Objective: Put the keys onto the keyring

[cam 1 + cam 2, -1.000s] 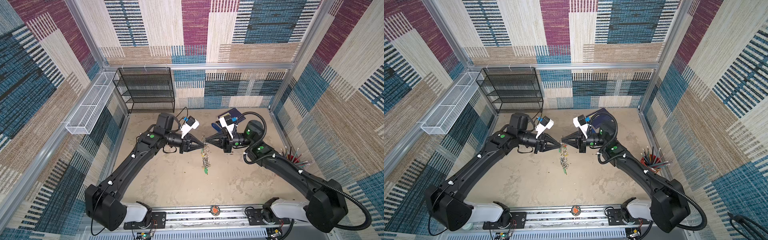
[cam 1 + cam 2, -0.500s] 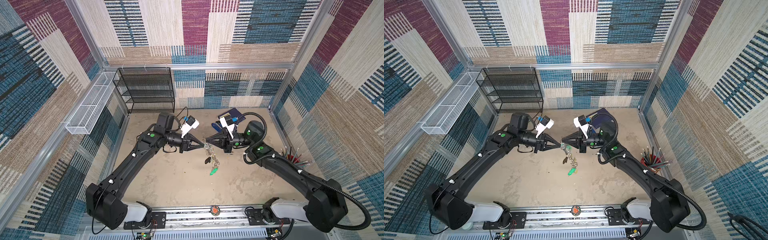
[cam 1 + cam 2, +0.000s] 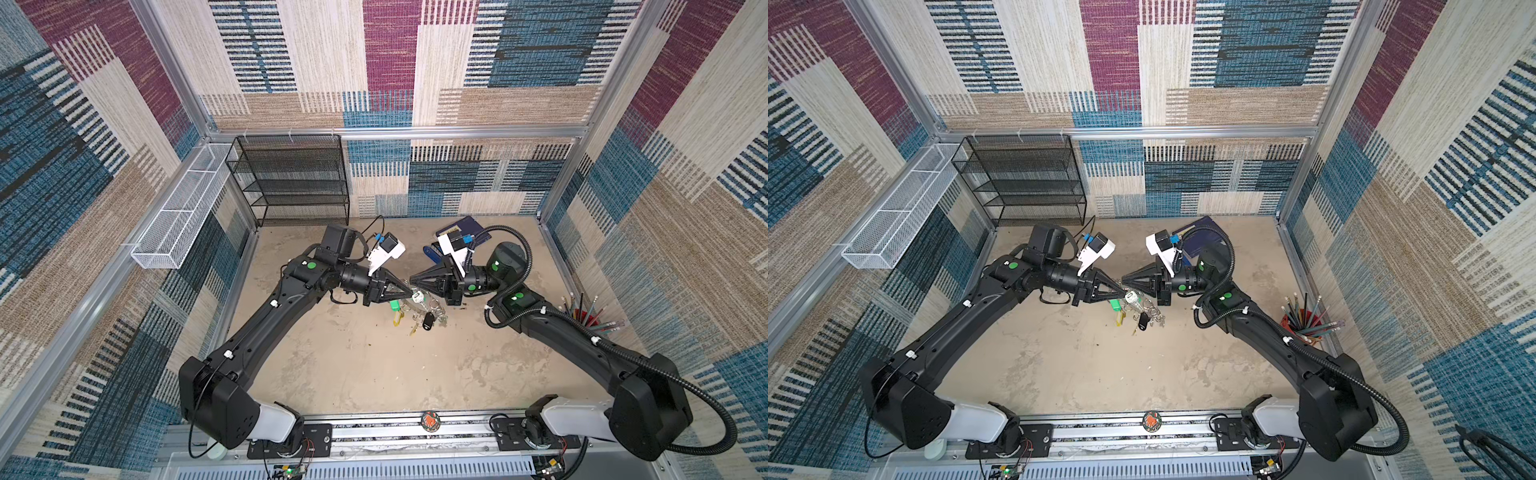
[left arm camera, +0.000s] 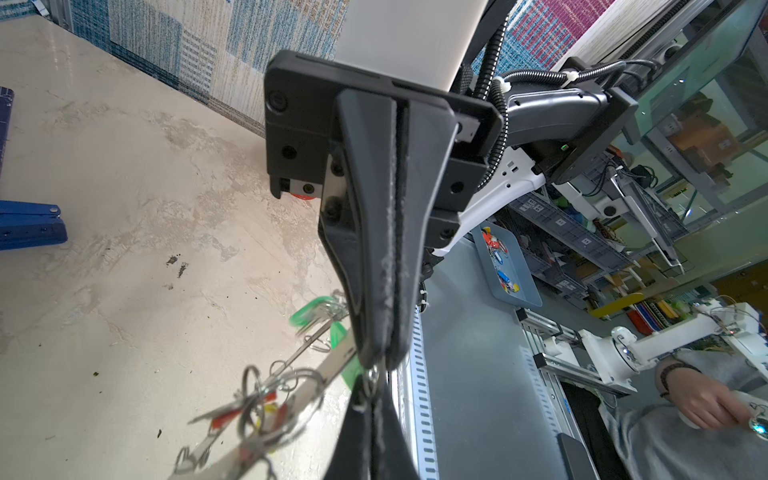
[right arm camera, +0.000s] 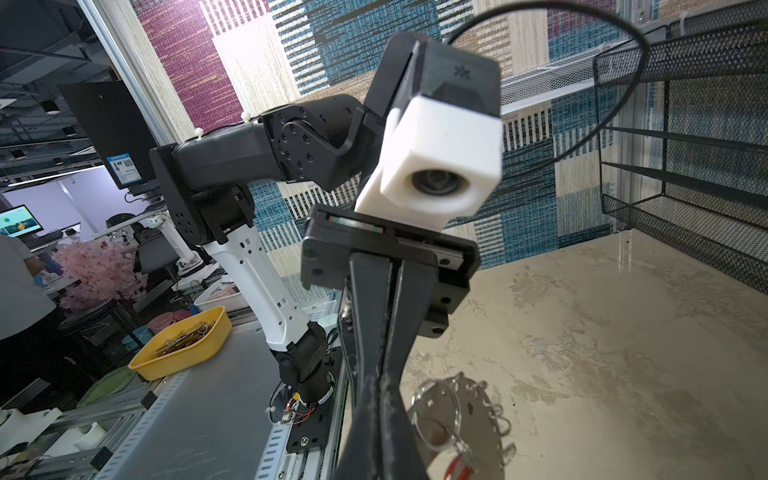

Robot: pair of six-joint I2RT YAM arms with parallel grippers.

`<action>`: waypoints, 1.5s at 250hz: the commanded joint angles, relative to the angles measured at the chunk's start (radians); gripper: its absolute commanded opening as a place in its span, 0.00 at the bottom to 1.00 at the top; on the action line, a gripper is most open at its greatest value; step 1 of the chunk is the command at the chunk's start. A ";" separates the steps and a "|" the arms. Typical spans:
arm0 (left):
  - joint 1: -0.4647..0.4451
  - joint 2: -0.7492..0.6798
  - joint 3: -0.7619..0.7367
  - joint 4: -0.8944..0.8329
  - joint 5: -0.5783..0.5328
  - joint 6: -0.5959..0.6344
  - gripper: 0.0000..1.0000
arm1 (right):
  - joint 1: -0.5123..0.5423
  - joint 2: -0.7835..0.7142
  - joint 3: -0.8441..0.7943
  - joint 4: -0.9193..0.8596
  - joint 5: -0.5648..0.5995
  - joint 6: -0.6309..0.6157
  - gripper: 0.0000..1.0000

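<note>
High stereo pair; two wrist close-ups

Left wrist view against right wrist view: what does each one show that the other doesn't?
Only the left wrist view shows the blue stapler-like tool and green plastic tags. Only the right wrist view shows the black wire-mesh shelf, the left arm's white camera housing and a yellow plastic tray of clips. Both show the beige tabletop, the flat grey metal keyring, and the shut left hand and right hand meeting tip to tip.
</note>
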 commanded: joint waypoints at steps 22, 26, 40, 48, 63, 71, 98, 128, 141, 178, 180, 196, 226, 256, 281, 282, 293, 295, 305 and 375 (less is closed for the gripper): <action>-0.002 0.016 0.024 0.042 -0.047 -0.007 0.08 | 0.008 -0.003 -0.006 0.070 -0.024 0.024 0.00; -0.003 0.020 0.026 0.044 -0.050 -0.009 0.09 | 0.008 -0.003 -0.007 0.070 -0.024 0.024 0.00; -0.003 0.023 0.031 0.047 -0.054 -0.016 0.13 | 0.008 -0.006 -0.012 0.071 -0.022 0.025 0.00; -0.003 0.024 0.034 0.047 -0.058 -0.018 0.15 | 0.008 -0.009 -0.013 0.070 -0.022 0.025 0.00; -0.003 0.025 0.034 0.056 -0.069 -0.026 0.18 | 0.008 -0.010 -0.016 0.069 -0.022 0.025 0.00; -0.002 0.024 0.034 0.062 -0.076 -0.030 0.21 | 0.008 -0.012 -0.018 0.071 -0.021 0.024 0.00; -0.002 0.023 0.030 0.077 -0.092 -0.045 0.25 | 0.008 -0.015 -0.023 0.069 -0.019 0.022 0.00; 0.003 0.016 0.024 0.084 -0.161 -0.057 0.32 | 0.008 -0.016 -0.025 0.071 -0.016 0.022 0.00; 0.009 0.009 0.015 0.090 -0.164 -0.065 0.34 | 0.009 -0.014 -0.023 0.072 -0.013 0.021 0.00; 0.021 -0.053 -0.048 0.137 -0.158 -0.092 0.44 | 0.008 -0.007 -0.024 0.084 -0.011 0.029 0.00; 0.023 -0.057 -0.053 0.139 -0.156 -0.093 0.44 | 0.008 -0.006 -0.023 0.084 -0.012 0.028 0.00; 0.031 -0.090 -0.086 0.158 -0.138 -0.104 0.46 | 0.008 -0.005 -0.024 0.090 -0.012 0.032 0.00; 0.048 -0.147 -0.154 0.224 -0.090 -0.145 0.48 | 0.008 -0.007 -0.024 0.095 -0.009 0.036 0.00; 0.051 -0.180 -0.216 0.337 -0.052 -0.203 0.50 | 0.008 -0.009 -0.024 0.096 -0.007 0.039 0.00; 0.051 -0.182 -0.247 0.436 -0.016 -0.256 0.50 | 0.008 -0.011 -0.024 0.096 -0.006 0.039 0.00; 0.051 -0.183 -0.248 0.439 -0.014 -0.258 0.50 | 0.008 -0.011 -0.024 0.096 -0.006 0.039 0.00; 0.051 -0.178 -0.256 0.477 0.001 -0.281 0.50 | 0.008 -0.012 -0.024 0.097 -0.006 0.039 0.00; 0.051 -0.177 -0.258 0.483 0.003 -0.285 0.50 | 0.008 -0.013 -0.024 0.096 -0.004 0.040 0.00; 0.050 -0.171 -0.259 0.502 0.011 -0.299 0.49 | 0.008 -0.014 -0.024 0.095 -0.004 0.040 0.00; 0.039 -0.141 -0.254 0.525 0.034 -0.322 0.42 | 0.008 -0.017 -0.024 0.090 0.002 0.037 0.00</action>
